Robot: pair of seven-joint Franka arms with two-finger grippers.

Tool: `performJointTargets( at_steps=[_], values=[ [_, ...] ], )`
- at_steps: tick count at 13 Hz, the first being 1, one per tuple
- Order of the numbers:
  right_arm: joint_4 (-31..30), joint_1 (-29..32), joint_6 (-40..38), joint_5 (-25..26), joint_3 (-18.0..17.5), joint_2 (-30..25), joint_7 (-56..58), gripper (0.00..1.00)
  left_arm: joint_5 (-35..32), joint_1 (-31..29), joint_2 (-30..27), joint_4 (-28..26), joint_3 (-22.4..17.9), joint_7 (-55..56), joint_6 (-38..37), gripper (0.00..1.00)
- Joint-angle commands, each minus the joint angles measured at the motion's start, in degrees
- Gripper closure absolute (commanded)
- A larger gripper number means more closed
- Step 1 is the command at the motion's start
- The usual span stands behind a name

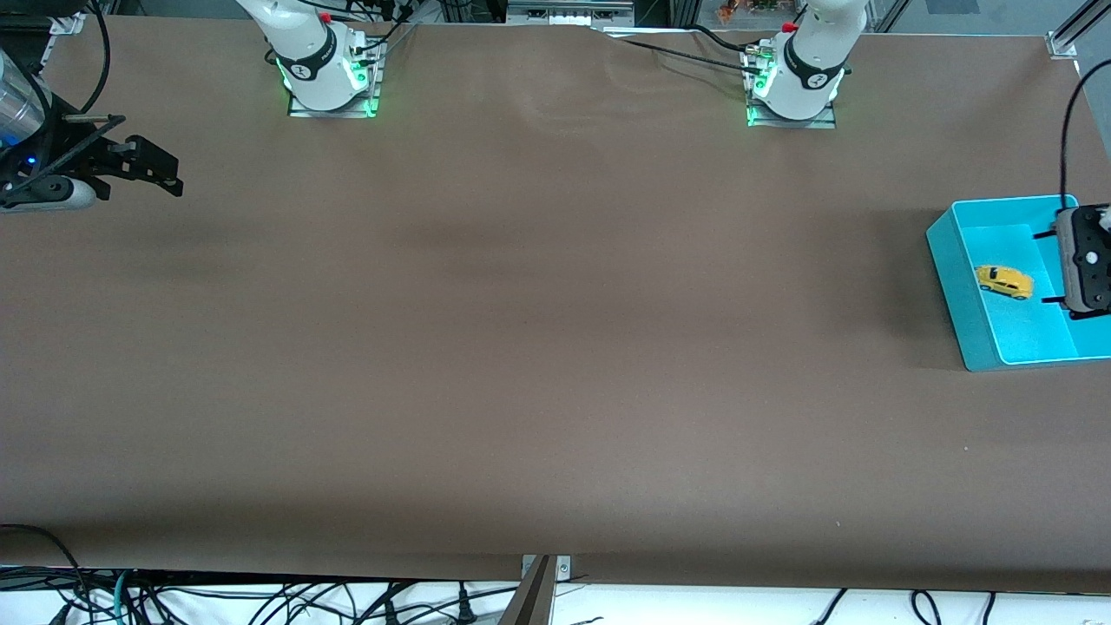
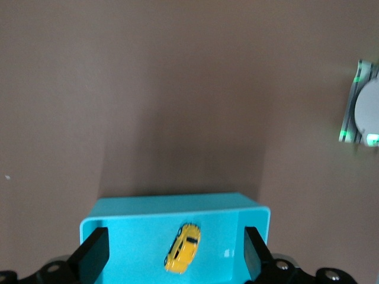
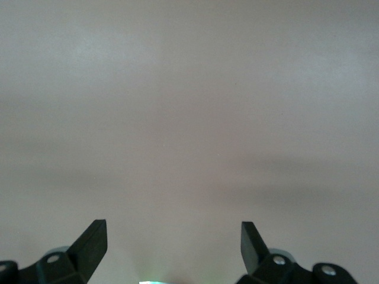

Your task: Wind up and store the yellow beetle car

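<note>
Left gripper (image 2: pixel 174 251): fingers spread wide, holding nothing, hanging over the turquoise bin (image 1: pixel 955 260) at the left arm's end of the table. Yellow beetle car (image 1: pixel 1005 281) lies on the bin floor directly below it, between the two finger lines, wheels down as far as the front view shows, body angled across the gap rather than square to the pads.

Right gripper (image 1: pixel 152 165): also splayed, empty, over bare brown table (image 1: pixel 538 347) at the right arm's end. This arm waits, well apart from the car.

Judgement on stage: car is in the bin and the gripper is clear of it, so either storing is done or a pick is about to start; cannot tell whether it has been wound.

Risks if the left gripper descends:
- Car sits skewed under the fingers. Closing on the rounded roof or a corner could squirt it sideways along the slick bin floor.
- Bin wall (image 2: pixel 253 208) stands close beside one finger in the wrist view. A straight drop may catch the rim and tip or shove the bin.
- Bin is at the table's edge zone in the front view; a shove toward that end could push it partly off.
- Free-rolling wheels: any nudge before the pads meet sends it away.
</note>
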State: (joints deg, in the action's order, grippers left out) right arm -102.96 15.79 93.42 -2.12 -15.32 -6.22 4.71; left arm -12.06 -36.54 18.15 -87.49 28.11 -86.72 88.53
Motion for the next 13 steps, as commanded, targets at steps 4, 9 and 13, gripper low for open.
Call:
performJointTargets(
  at_steps=[4,9,13],
  values=[
    [1.8,0.03,-1.49,-2.45,-0.06,0.51,-0.85,0.0,10.21,0.32,1.37,2.67,7.65,32.43,-3.01,0.0],
    [1.8,0.03,-1.57,-2.45,-0.06,0.51,-0.85,0.0,10.39,16.61,-10.55,-2.04,2.87,62.57,-2.24,0.0],
    [1.8,0.03,-1.57,-2.36,-0.06,0.51,-0.85,0.0,16.28,32.37,-17.34,-9.7,-17.07,75.55,5.83,0.0]
  ],
)
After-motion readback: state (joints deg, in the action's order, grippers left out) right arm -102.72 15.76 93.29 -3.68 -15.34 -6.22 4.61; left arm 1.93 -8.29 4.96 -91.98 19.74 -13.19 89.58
